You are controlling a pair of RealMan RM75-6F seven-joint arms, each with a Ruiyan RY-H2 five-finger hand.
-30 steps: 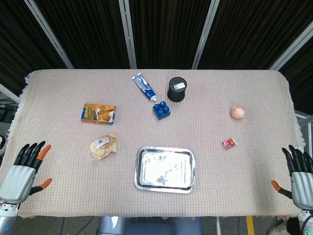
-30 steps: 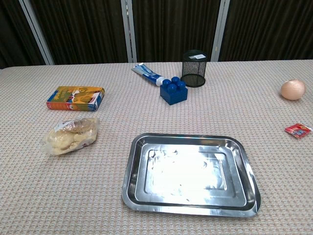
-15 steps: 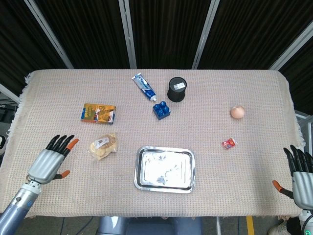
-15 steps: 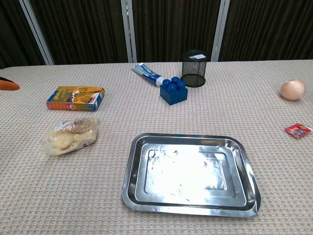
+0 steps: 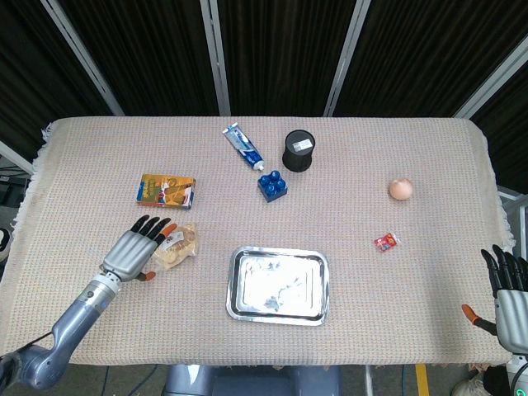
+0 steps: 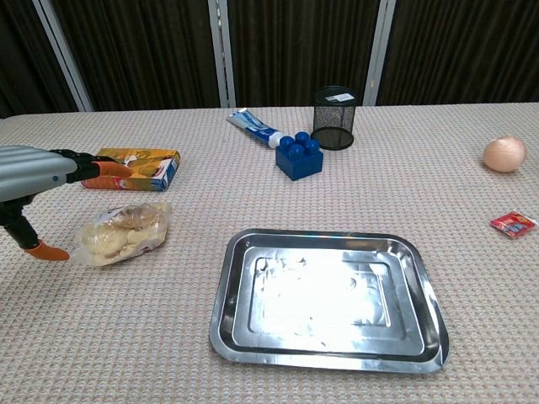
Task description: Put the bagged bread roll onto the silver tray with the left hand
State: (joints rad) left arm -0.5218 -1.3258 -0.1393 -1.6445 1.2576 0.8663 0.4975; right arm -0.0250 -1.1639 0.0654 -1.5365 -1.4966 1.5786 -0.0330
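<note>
Fingers of the left robot hand [image 5: 136, 250] spread empty over the clear-bagged pale bread roll [image 5: 176, 246], hiding its left end; right robot hand [image 5: 509, 294], open, was cut off

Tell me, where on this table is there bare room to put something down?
The widest bare cloth lies between the silver tray, the egg and the small red packet, and along the front right edge. The far middle is crowded: toothpaste tube, black mesh cup, blue block. The left hand and bagged bread roll fill the front left.
</note>
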